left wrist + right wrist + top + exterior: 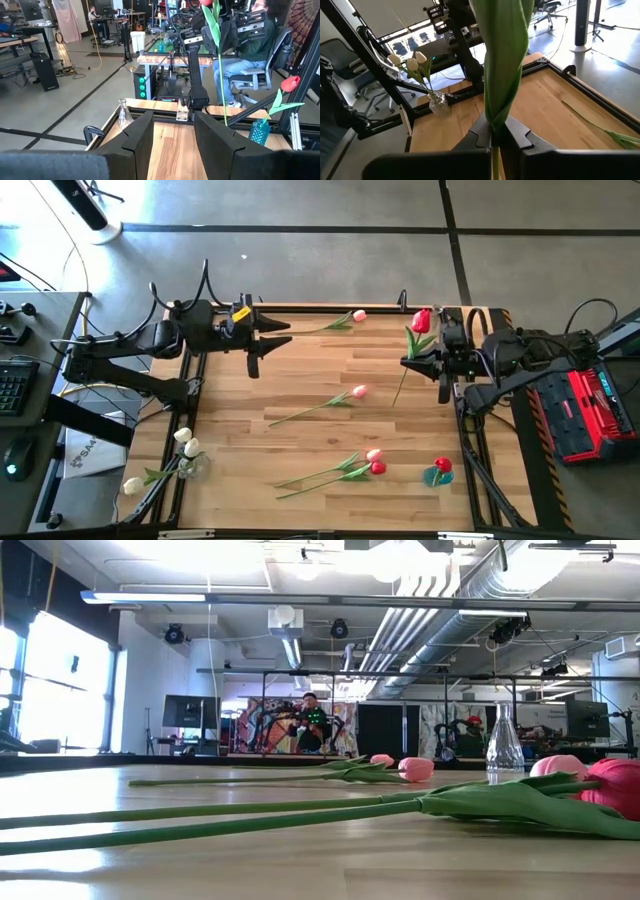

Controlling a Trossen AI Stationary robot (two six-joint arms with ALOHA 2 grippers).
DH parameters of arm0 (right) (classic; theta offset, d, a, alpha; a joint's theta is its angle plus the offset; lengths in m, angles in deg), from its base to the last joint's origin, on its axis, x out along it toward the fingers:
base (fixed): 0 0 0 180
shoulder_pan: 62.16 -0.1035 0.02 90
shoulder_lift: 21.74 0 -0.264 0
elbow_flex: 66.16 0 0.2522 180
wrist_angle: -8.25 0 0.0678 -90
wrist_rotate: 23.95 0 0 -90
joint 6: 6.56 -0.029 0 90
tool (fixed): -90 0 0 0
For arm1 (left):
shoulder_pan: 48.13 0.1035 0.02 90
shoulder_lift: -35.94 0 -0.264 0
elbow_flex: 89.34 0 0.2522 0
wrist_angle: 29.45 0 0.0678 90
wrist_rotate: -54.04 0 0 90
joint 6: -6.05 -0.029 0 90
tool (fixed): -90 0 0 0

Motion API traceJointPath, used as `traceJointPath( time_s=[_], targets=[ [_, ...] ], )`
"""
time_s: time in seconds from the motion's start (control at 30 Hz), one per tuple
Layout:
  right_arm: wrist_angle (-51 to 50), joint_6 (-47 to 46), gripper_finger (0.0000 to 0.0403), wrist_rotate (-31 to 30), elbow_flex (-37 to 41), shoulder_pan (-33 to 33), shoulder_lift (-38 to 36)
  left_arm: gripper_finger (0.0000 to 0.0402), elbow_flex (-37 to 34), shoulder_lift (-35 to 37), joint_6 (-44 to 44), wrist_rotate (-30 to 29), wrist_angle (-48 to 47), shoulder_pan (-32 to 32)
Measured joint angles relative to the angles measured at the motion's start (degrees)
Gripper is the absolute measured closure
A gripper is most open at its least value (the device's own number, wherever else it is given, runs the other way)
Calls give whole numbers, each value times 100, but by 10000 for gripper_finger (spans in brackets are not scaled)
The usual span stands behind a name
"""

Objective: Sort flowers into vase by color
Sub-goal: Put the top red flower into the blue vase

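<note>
At right edge: right gripper [408, 361] clamped on red tulip [421, 320] | left gripper [272, 340] apart, empty, far-left | pink tulip mid-table

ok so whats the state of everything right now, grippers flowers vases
left gripper: open, empty, above the table's far left
right gripper: shut on a red tulip, stem hanging down
clear vase: upright, holds white tulips
blue vase: upright, holds one red tulip
pink tulips: three lying flat on the table
red tulip on table: lying flat beside a pink one
</note>
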Motion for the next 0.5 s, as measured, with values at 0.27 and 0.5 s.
traceJointPath(
  time_s=[0.27, 0.5],
  targets=[
    [-4, 0, 403, 68, 0, 0, 0, 273, 0, 0, -2, -1, 0, 0],
    [-35, -57, 403, 122, 2, 0, 0, 273, 0, 0, -2, -2, 0, 0]
  ],
)
